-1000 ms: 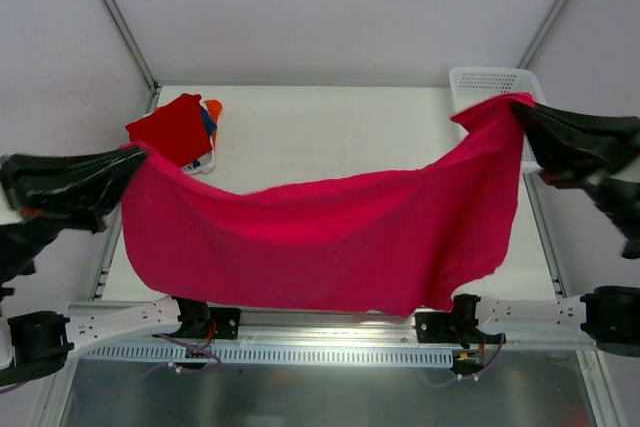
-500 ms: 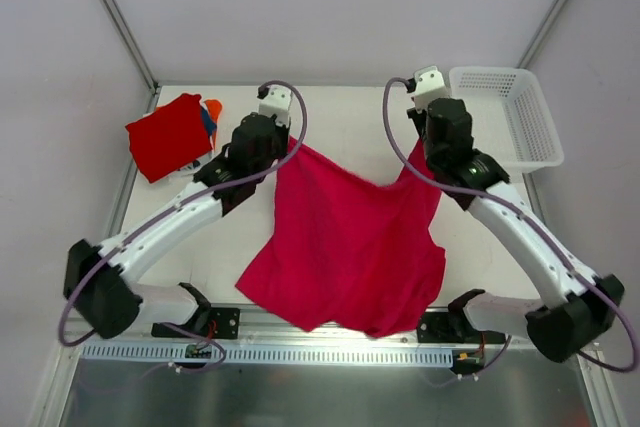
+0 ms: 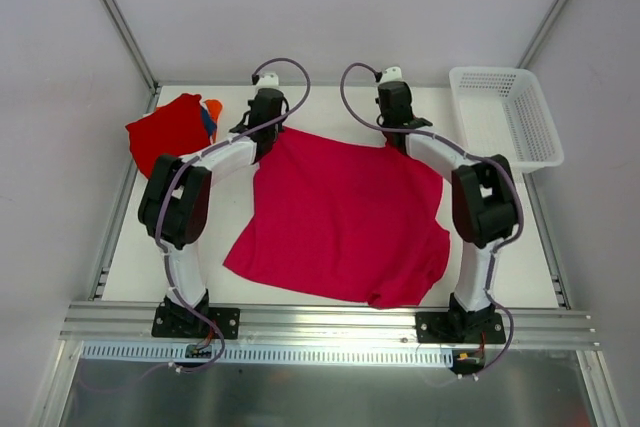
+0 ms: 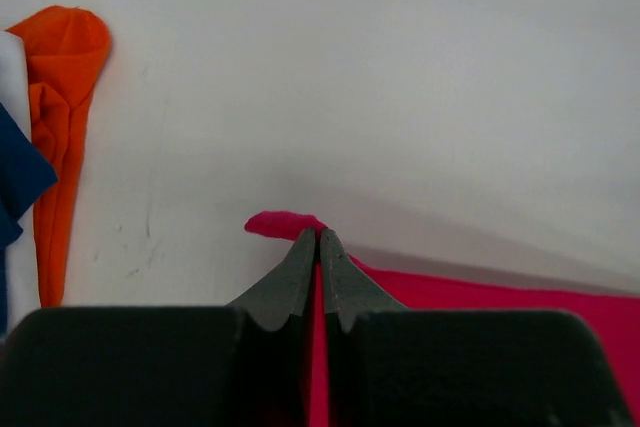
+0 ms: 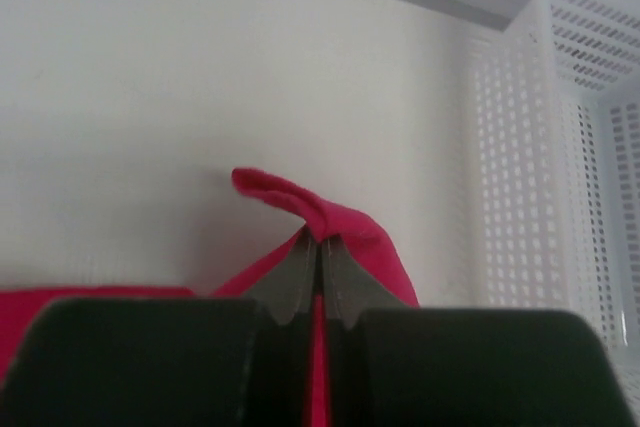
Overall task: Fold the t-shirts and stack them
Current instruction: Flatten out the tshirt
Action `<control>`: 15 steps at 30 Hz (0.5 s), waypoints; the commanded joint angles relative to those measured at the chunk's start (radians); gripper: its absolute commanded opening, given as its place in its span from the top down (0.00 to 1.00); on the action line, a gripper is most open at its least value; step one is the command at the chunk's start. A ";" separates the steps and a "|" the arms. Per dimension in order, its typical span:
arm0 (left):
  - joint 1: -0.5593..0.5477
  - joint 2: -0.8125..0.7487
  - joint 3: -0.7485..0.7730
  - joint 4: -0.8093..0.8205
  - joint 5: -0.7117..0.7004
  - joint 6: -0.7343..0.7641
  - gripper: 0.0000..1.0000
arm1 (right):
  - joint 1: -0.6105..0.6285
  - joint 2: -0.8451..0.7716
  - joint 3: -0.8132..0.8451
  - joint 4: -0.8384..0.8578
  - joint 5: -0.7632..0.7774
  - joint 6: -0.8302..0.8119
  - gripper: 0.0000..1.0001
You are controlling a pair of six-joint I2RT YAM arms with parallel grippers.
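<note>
Both arms are reaching out to the far side of the table (image 3: 330, 107), and each is pinching 1 far corner of the magenta-pink t-shirt (image 3: 340, 217). The left gripper (image 4: 318, 237) is clamping tight on a small tuft of pink cloth, its 2 fingers meeting with the fabric poking out past the tips. The right gripper (image 5: 320, 242) is doing the same on its own corner, near the white mesh basket (image 5: 570, 147). Holding the 2 corners apart like this is, I'd say, what is pulling the far edge straight, so the shirt is lying spread open and mostly flat across the middle of the table, ready for a first fold. The near edge is lying less tidily, slanting toward the left and bunching a little at the near right. Over in the far left corner, a folded red t-shirt (image 3: 170, 132) is sitting on top of an orange t-shirt (image 4: 60, 97), a blue t-shirt (image 4: 15, 177) and a white t-shirt (image 4: 10, 67). That pile is resting just off to the side, presumably so the pink shirt is getting room to be folded before joining it.
</note>
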State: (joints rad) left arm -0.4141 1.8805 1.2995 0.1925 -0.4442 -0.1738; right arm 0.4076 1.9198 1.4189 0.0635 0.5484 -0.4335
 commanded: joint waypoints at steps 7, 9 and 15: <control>0.112 0.211 0.274 -0.013 -0.048 -0.055 1.00 | 0.003 0.335 0.412 0.093 0.074 0.009 1.00; 0.133 0.248 0.349 -0.059 -0.041 -0.072 1.00 | 0.004 0.389 0.524 0.075 0.111 0.001 1.00; 0.178 0.380 0.512 -0.165 -0.092 -0.059 1.00 | 0.005 0.561 0.736 0.093 0.206 -0.050 1.00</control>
State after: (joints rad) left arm -0.2520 2.2200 1.7199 0.0948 -0.4706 -0.2245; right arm 0.4084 2.4435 2.0552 0.0967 0.6720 -0.4576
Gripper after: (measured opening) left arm 0.010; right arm 0.010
